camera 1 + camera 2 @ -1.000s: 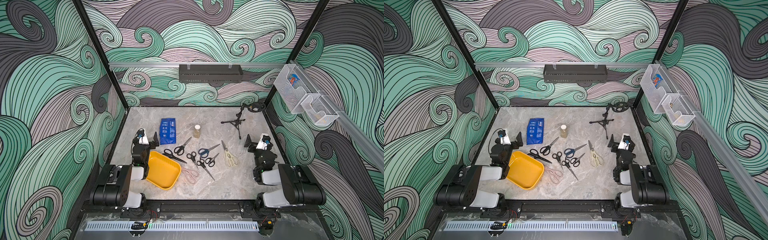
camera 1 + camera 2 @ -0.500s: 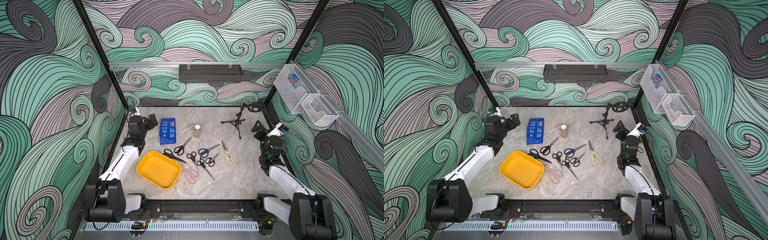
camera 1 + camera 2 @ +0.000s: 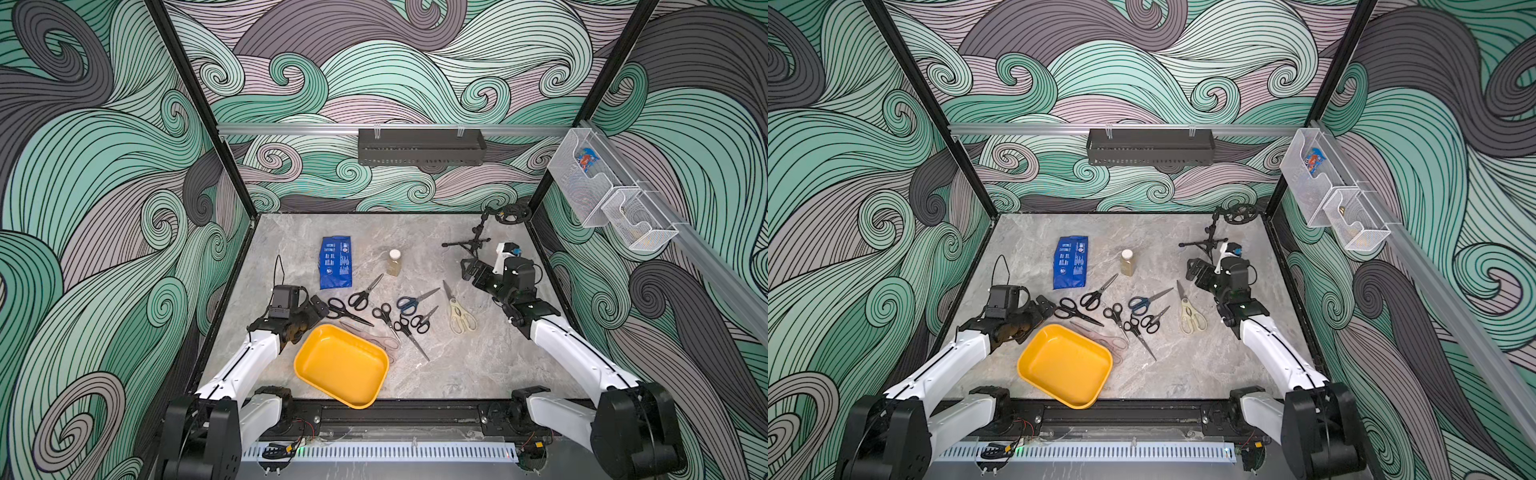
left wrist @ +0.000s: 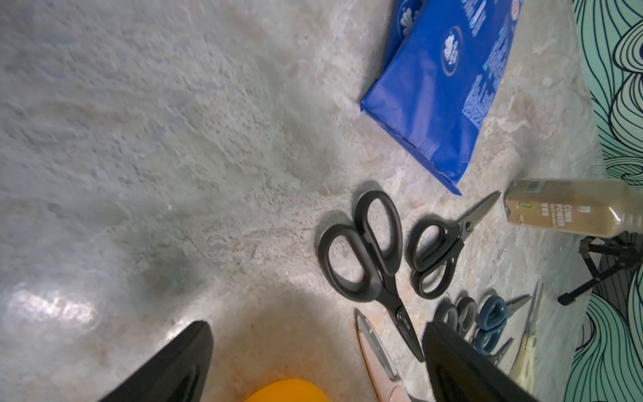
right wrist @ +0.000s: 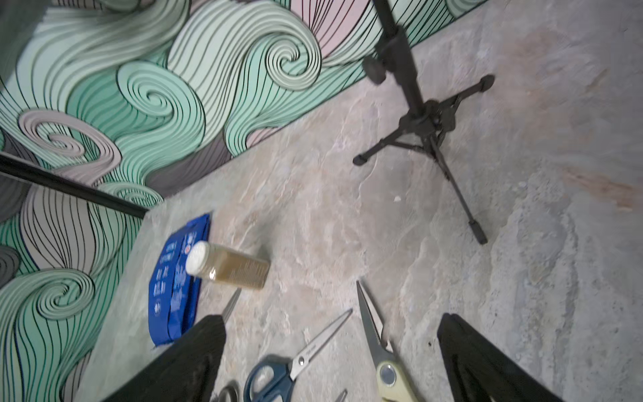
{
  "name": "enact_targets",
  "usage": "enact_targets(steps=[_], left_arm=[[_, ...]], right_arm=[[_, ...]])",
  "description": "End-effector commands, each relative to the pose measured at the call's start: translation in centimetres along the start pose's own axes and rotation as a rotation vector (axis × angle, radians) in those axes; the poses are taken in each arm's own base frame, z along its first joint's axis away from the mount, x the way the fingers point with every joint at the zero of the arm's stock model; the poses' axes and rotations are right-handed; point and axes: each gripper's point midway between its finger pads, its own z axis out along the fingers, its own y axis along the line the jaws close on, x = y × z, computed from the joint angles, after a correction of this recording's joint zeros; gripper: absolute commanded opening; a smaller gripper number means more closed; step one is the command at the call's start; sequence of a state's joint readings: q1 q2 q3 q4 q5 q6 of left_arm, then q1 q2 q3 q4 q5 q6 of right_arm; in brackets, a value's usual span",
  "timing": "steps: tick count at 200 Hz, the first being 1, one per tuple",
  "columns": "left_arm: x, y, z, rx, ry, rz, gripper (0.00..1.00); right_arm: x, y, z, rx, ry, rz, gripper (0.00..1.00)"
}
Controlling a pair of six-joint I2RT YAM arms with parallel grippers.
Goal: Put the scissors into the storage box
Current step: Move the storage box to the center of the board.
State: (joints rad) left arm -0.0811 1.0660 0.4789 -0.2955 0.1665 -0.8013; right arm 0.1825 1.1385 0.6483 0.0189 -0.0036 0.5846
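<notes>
The yellow storage box (image 3: 340, 365) (image 3: 1065, 365) lies near the front, its near corner over the table's front edge. Several scissors lie beyond it: large black ones (image 3: 343, 309) (image 4: 365, 254), a blue-handled pair (image 3: 409, 302) (image 5: 275, 374), cream shears (image 3: 459, 316) (image 5: 389, 376), and pinkish shears (image 3: 374, 336) (image 4: 379, 358) along the box's far rim. My left gripper (image 3: 313, 311) (image 4: 318, 325) hangs open and empty at the box's far left corner, beside the large black handles. My right gripper (image 3: 471, 272) (image 5: 332, 316) is open and empty just beyond the cream shears' tip.
A blue packet (image 3: 336, 262) and a cumin bottle (image 3: 394, 263) lie behind the scissors. A black mini tripod (image 3: 469, 243) stands just behind my right gripper. A black bin (image 3: 419, 147) hangs on the back wall, and wire baskets (image 3: 602, 195) on the right wall.
My left gripper came forward and right to the box's corner. My right gripper swung left from the wall towards the tripod. The storage box now lies further front and right.
</notes>
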Motion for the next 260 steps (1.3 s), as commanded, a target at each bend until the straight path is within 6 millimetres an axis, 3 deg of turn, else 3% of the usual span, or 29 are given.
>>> enact_targets(steps=[1,18,36,62,82,110,147,187,222,260], left_arm=[[-2.5,-2.6,-1.2,0.039,-0.056,-0.006,0.98],[-4.7,-4.3,-2.7,0.035,-0.113,0.043,0.99],[-5.9,-5.3,-3.6,0.043,-0.148,0.070,0.99],[-6.0,-5.5,-3.5,0.044,-0.141,0.112,0.99],[-6.5,-4.6,-3.1,-0.006,-0.170,0.124,0.99],[-8.0,-4.8,-2.6,0.005,-0.216,0.121,0.99],[-10.2,-4.7,-1.4,0.034,-0.199,0.056,0.99],[-12.3,-2.6,-0.8,0.055,-0.169,-0.034,0.98],[-13.6,-0.4,-0.8,0.052,-0.170,-0.089,0.99],[-13.8,0.5,-0.4,0.067,-0.186,-0.124,0.99]], right_arm=[[-0.4,0.6,-1.3,0.035,0.011,-0.081,0.98],[-0.7,2.4,-1.9,0.005,0.025,-0.146,0.95],[1.1,5.4,-2.3,-0.059,0.091,-0.255,0.91],[5.9,10.6,-3.5,-0.236,0.217,-0.399,0.85],[9.6,14.0,-4.8,-0.366,0.282,-0.544,0.83],[14.4,17.5,-6.1,-0.502,0.363,-0.729,0.80],[19.2,21.2,-6.7,-0.605,0.431,-0.900,0.70],[24.1,23.4,-5.5,-0.643,0.495,-1.011,0.62],[26.4,24.2,-3.3,-0.633,0.533,-1.056,0.58],[28.8,25.1,-2.0,-0.658,0.582,-1.096,0.52]])
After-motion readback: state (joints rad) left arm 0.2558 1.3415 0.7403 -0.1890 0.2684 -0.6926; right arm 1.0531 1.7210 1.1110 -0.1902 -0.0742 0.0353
